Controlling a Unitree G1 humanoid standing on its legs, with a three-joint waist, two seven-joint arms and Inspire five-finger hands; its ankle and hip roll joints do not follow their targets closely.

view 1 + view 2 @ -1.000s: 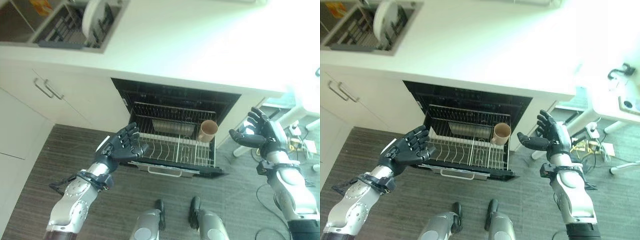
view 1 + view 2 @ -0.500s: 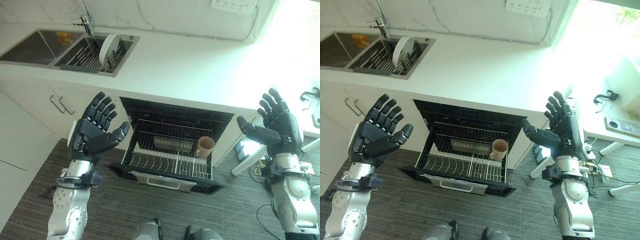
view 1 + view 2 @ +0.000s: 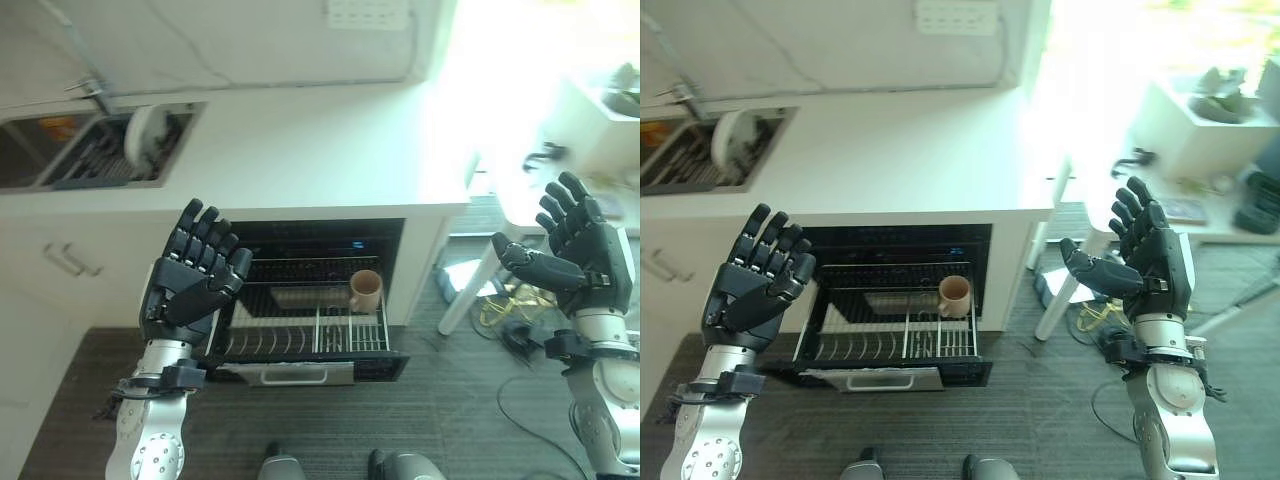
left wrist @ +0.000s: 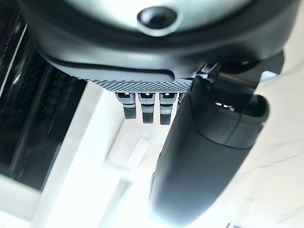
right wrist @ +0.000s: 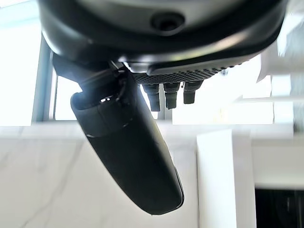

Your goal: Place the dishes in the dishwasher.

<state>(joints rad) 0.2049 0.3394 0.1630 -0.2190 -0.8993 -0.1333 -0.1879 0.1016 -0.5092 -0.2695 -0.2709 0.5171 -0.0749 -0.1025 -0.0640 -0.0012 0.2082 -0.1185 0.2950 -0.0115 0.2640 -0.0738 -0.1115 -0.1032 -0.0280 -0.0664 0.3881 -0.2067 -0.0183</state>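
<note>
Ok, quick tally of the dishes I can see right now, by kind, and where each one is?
Mugs: 1, the mug in the pulled-out dishwasher rack.
Plates: 1, the plate upright in the sink.
Total: 2 dishes.
Left hand and right hand are both open and hold nothing.

From my end: rack (image 3: 300, 335) is shiny wire metal, mug (image 3: 365, 291) glazed ceramic, desk (image 3: 300, 150) smooth glossy white, floor (image 3: 450, 420) matt wood-grain.

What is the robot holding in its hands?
Nothing. The left robot hand and right robot hand are both open and raised. The cup sits in the dishwasher rack.
</note>
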